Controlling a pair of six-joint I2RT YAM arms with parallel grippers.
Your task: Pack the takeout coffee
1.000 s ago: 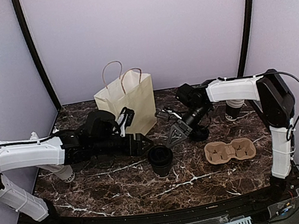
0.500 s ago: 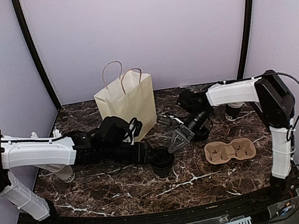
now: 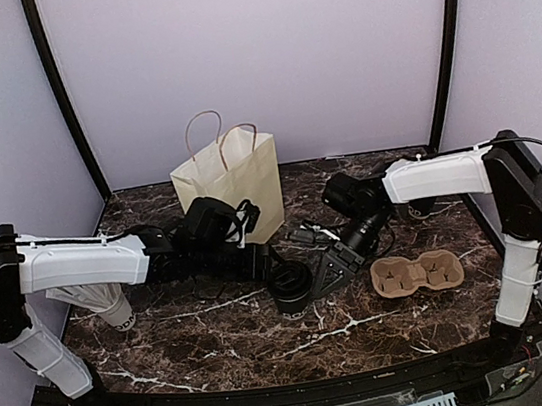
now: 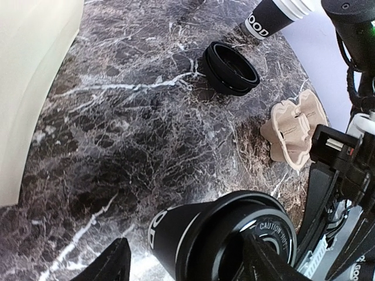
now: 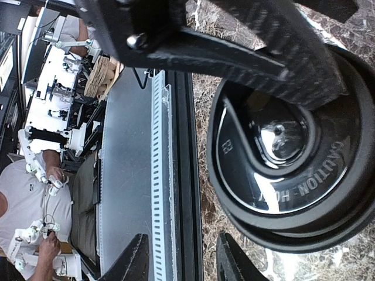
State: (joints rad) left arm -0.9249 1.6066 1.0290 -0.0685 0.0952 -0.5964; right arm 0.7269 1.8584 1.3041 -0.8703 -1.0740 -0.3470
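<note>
Black paper cup with black plastic lid [image 3: 291, 286] upright on dark marbled surface [image 3: 219, 333], left gripper [image 4: 187, 257] jaws open at its lid, right gripper [image 5: 183, 241] jaws released alongside.

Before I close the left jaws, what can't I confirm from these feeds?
- Left wrist: the left gripper has its fingertips in view just above the bottom edge, but contact with the lidded cup is unclear.
- Top external: the right arm hides most of the second cup; the left wrist view's top edge crops it.
- All views: the inside of the paper bag never shows.
</note>
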